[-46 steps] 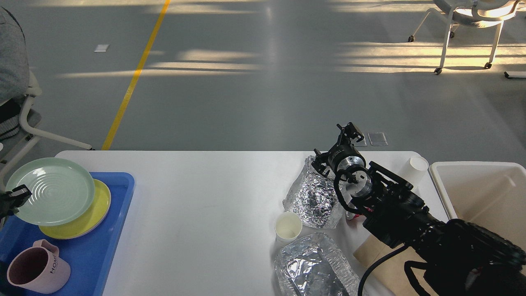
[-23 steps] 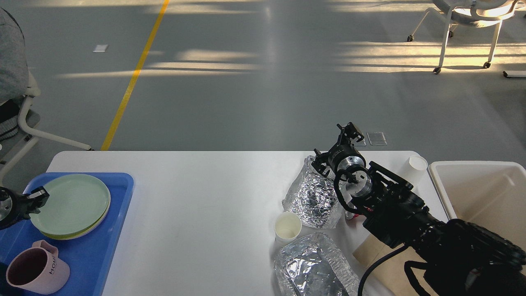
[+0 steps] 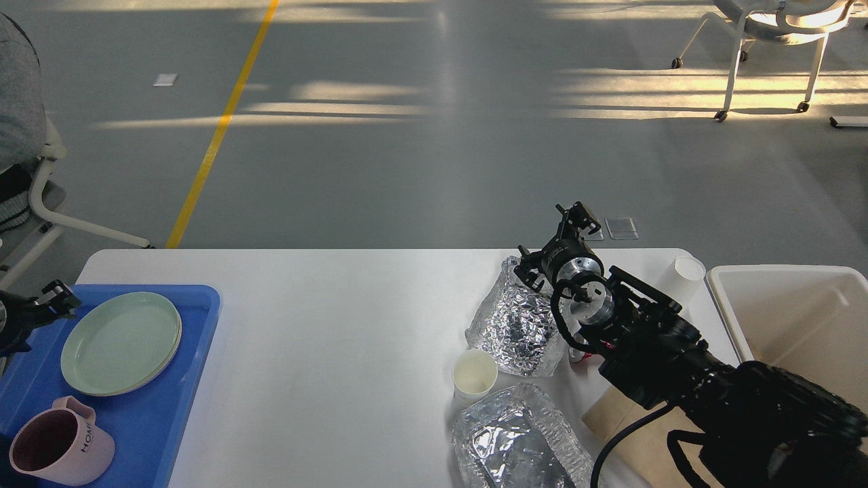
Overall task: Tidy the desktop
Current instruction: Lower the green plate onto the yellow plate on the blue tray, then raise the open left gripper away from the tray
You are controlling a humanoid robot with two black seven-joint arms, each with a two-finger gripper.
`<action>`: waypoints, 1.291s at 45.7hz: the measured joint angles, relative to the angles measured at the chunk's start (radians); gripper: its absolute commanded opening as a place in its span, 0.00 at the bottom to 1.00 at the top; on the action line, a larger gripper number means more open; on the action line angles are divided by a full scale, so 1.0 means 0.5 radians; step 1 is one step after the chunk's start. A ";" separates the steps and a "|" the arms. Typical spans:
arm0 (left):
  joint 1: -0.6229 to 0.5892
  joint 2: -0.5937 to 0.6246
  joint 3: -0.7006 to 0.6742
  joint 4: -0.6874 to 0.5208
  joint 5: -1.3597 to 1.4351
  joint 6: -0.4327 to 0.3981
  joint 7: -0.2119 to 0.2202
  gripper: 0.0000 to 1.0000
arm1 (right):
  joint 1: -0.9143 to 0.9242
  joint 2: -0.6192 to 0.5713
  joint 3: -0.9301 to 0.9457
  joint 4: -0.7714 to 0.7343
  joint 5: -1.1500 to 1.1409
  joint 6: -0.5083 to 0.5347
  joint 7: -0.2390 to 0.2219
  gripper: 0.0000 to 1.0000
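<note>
In the head view, your left gripper (image 3: 51, 296) is now sitting clear of the green plate (image 3: 121, 342); half a second ago it was touching the plate's left rim, and a second ago it was holding that plate tilted above the yellow one. The plate is now lying flat on the stack in the blue tray (image 3: 163, 413), with only a thin pale edge of the plate beneath showing. The left fingers are looking parted and empty, just off the tray's far left corner. The pink mug (image 3: 57, 447) is standing in the tray's near left part, unchanged.

The desktop (image 3: 325, 352) is stretching across the lower half of the view, bearing the tray at its left end. Toward its right, two crumpled foil sheets (image 3: 519, 324) (image 3: 519, 440), a small paper cup (image 3: 475, 373) between them, and a second cup (image 3: 681, 279) are lying where they were. The off-white bin (image 3: 793, 312) is sitting at the right edge.

Your right gripper (image 3: 576, 218) is hanging over the table's far edge, unmoved across all three frames; you cannot tell whether its fingers are apart, as they are showing small and dark.
</note>
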 measured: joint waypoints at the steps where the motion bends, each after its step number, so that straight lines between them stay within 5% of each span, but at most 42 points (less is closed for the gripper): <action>1: -0.037 0.026 0.000 -0.015 0.000 -0.037 0.002 0.79 | 0.000 0.000 0.000 0.000 0.000 0.000 0.000 1.00; 15: -0.573 0.055 0.169 -0.108 0.006 -0.890 0.091 0.80 | 0.000 0.000 0.000 0.000 0.000 0.000 0.000 1.00; 27: -1.200 -0.354 0.534 -0.265 0.003 -1.625 0.052 0.88 | 0.000 0.000 0.000 0.000 0.000 0.000 0.000 1.00; 39: -1.892 -0.734 0.693 -0.429 -0.001 -1.693 -0.103 0.96 | 0.000 0.000 0.000 0.000 0.000 0.000 0.000 1.00; 59: -2.806 -0.942 0.659 -0.661 0.003 -1.693 -0.110 0.96 | 0.000 0.000 0.000 0.000 0.000 0.000 0.000 1.00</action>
